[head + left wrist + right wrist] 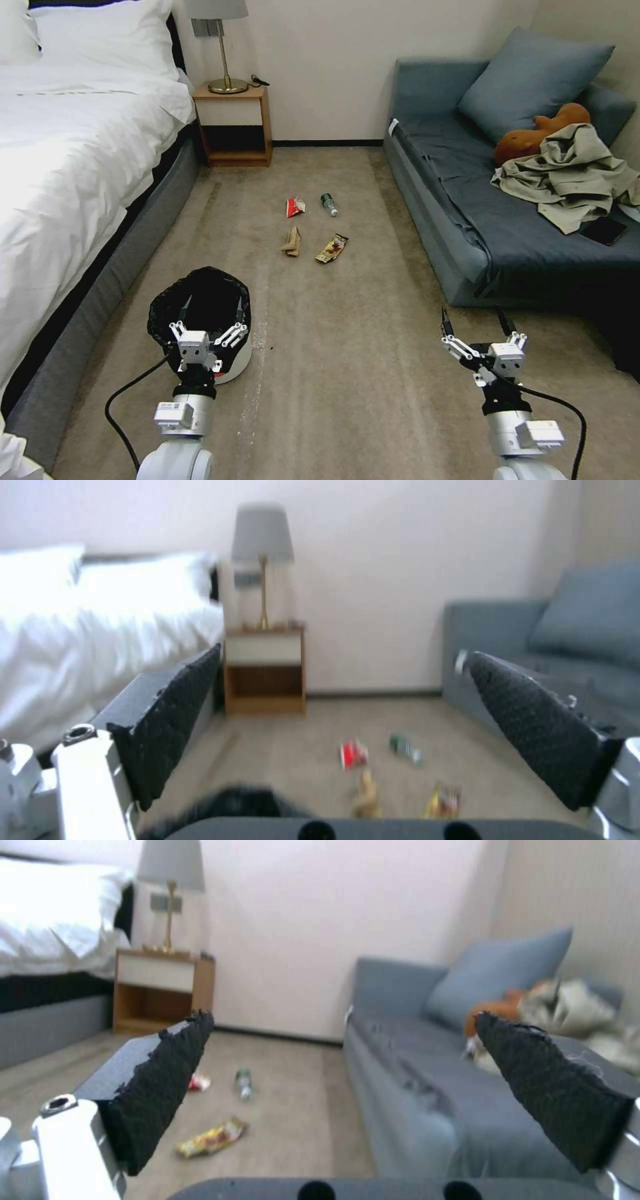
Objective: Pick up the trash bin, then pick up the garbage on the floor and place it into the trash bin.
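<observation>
Four litter pieces (313,227) on beige carpet (373,373)

The small round white trash bin lined with black plastic (200,320) stands on the beige carpet (347,373), beside the white-sheeted bed (73,153) at left. Four small litter pieces (313,227) lie farther ahead, between the bed and the blue-grey fabric sofa (480,220).

Beige carpet floor (347,373), plain cream wall (327,60) with a dark baseboard. Bed (67,153) with white bedding on the left, wooden nightstand (233,127) in the corner with a brass lamp (223,47). Blue-grey sofa (480,220) on the right with a blue cushion (533,80), orange plush toy (540,133), crumpled khaki garment (573,173).
</observation>
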Robot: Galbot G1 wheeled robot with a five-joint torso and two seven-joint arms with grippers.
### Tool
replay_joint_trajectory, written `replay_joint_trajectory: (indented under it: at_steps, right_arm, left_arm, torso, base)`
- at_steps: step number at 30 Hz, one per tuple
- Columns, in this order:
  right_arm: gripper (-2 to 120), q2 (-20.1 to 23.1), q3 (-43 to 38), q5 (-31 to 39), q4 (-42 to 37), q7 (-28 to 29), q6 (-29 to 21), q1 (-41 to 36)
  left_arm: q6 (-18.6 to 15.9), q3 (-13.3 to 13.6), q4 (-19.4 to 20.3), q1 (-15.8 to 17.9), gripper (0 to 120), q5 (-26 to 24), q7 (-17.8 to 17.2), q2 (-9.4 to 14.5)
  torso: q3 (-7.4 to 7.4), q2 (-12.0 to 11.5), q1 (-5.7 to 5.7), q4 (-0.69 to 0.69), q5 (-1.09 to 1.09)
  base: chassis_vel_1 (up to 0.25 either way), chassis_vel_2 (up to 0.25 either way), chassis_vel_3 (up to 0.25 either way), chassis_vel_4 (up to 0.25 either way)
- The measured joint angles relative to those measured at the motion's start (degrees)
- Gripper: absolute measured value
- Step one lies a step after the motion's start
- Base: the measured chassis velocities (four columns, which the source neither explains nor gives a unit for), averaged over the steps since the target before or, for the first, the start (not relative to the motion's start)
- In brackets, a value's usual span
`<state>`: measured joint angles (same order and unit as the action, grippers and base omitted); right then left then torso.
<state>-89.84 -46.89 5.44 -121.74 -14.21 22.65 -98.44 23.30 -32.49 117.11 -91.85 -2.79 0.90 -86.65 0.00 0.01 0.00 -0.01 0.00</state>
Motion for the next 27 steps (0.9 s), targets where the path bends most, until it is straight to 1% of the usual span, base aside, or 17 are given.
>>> replay_joint_trajectory:
  at_steps: [1, 3, 5, 9, 11, 12, 15, 16, 17, 18, 20, 21, 23, 24, 25, 26, 27]
  right_arm:
    - [100, 0.0, 0.0, 0.0, 0.0, 0.0, 0.0, 0.0]
    - [100, -0.8, -2.9, 1.1, -1.5, -3.2, 4.4, -1.7]
    - [100, -1.4, -4.9, 1.9, -2.5, -5.3, 7.4, -2.8]
    - [100, -2.1, -7.8, 3.0, -4.0, -8.4, 11.8, -4.6]
    - [100, -2.4, -8.7, 3.3, -4.4, -9.4, 13.2, -5.1]
    - [100, -2.4, -8.7, 3.3, -4.4, -9.4, 13.2, -5.1]
    - [100, -2.4, -8.7, 3.3, -4.4, -9.4, 13.1, -5.1]
    - [100, -2.4, -8.7, 3.3, -4.4, -9.4, 13.1, -5.1]
    - [100, -2.4, -8.7, 2.8, -4.5, -8.9, 12.4, -4.9]
    - [100, -2.4, -8.7, 2.8, -4.5, -8.9, 12.4, -4.9]
    - [100, -2.4, -8.5, 2.5, -4.6, -8.5, 11.7, -4.7]
    - [100, -2.4, -8.5, 2.5, -4.6, -8.5, 11.7, -4.7]
    - [100, -2.4, -8.4, 2.4, -4.6, -8.4, 11.6, -4.7]
    - [100, -2.4, -8.4, 2.4, -4.6, -8.4, 11.6, -4.7]
    - [100, -2.4, -8.3, 2.3, -4.9, -8.4, 11.4, -4.9]
    - [100, -2.4, -8.3, 2.3, -4.9, -8.4, 11.4, -4.9]
    - [100, -2.4, -8.3, 2.3, -5.0, -8.4, 11.4, -5.1]
  left_arm:
    - [0.0, 0.0, 0.0, 0.0, 100, 0.0, 0.0, 0.0]
    - [4.5, -0.5, 0.6, -0.7, 100, -1.1, 0.4, -0.1]
    - [5.4, -1.7, 1.2, -0.9, 100, -2.6, 0.0, 0.1]
    - [3.8, -2.7, 1.6, -0.7, 100, -5.0, -0.5, 0.6]
    - [-1.8, -4.5, 1.9, 0.6, 100, -8.9, -2.2, 2.1]
    - [-1.8, -4.5, 1.9, 0.6, 100, -8.9, -2.2, 2.1]
    - [-7.3, -6.3, 1.9, 2.2, 100, -11.6, -4.8, 5.4]
    - [-7.3, -6.3, 1.9, 2.2, 100, -11.6, -4.8, 5.4]
    - [-11.2, -7.9, 2.5, 2.8, 100, -13.4, -6.1, 7.5]
    - [-11.2, -7.9, 2.5, 2.8, 100, -13.4, -6.1, 7.5]
    - [-18.3, -10.0, 4.4, 3.4, 100, -18.1, -8.7, 11.5]
    - [-18.3, -10.0, 4.4, 3.4, 100, -18.1, -8.7, 11.5]
    - [-25.3, -11.9, 5.7, 4.2, 100, -21.9, -10.6, 15.0]
    - [-25.3, -11.9, 5.7, 4.2, 100, -21.9, -10.6, 15.0]
    - [-30.2, -13.5, 6.3, 5.1, 100, -24.4, -11.7, 17.5]
    - [-30.2, -13.5, 6.3, 5.1, 100, -24.4, -11.7, 17.5]
    - [-33.4, -14.5, 6.4, 6.1, 100, -26.4, -12.2, 19.4]
  torso:
    - [0.0, 0.0, 0.0, 0.0, 0.0]
    - [0.0, 0.0, 0.0, 0.0, -0.01]
    - [0.0, 0.0, 0.0, 0.0, 0.01]
    - [0.0, 0.0, 0.0, 0.0, -0.04]
    - [0.0, 0.0, 0.0, 0.0, 0.01]
    - [0.0, 0.0, 0.0, 0.0, 0.01]
    - [0.0, 0.0, 0.0, 0.0, -0.02]
    - [0.0, 0.0, 0.0, 0.0, -0.02]
    - [0.0, 0.0, 0.0, 0.0, -0.03]
    - [0.0, 0.0, 0.0, 0.0, -0.03]
    - [0.0, 0.0, 0.0, 0.01, -0.02]
    - [0.0, 0.0, 0.0, 0.01, -0.02]
    - [0.0, 0.0, 0.0, 0.01, -0.02]
    - [0.0, 0.0, 0.0, 0.01, -0.02]
    - [0.0, 0.0, 0.0, 0.01, -0.02]
    - [0.0, 0.0, 0.0, 0.01, -0.02]
    - [0.0, 0.0, 0.0, 0.02, -0.01]
  base:
    - [0.0, 0.0, 0.0, 0.0]
    - [0.0, 0.0, 0.0, 0.0]
    - [0.0, 0.0, 0.0, 0.0]
    - [0.0, 0.0, 0.0, 0.0]
    - [0.0, 0.0, 0.0, 0.0]
    - [0.0, 0.0, 0.0, 0.0]
    - [0.0, 0.0, 0.0, 0.0]
    - [0.0, 0.0, 0.0, 0.0]
    - [0.0, 0.0, 0.0, 0.0]
    - [0.0, 0.0, 0.0, 0.0]
    - [0.0, 0.0, 0.0, 0.0]
    - [0.0, 0.0, 0.0, 0.0]
    - [0.0, 0.0, 0.0, 0.0]
    - [0.0, 0.0, 0.0, 0.0]
    - [0.0, 0.0, 0.0, 0.0]
    - [0.0, 0.0, 0.0, 0.0]
    - [0.0, 0.0, 0.0, 0.0]
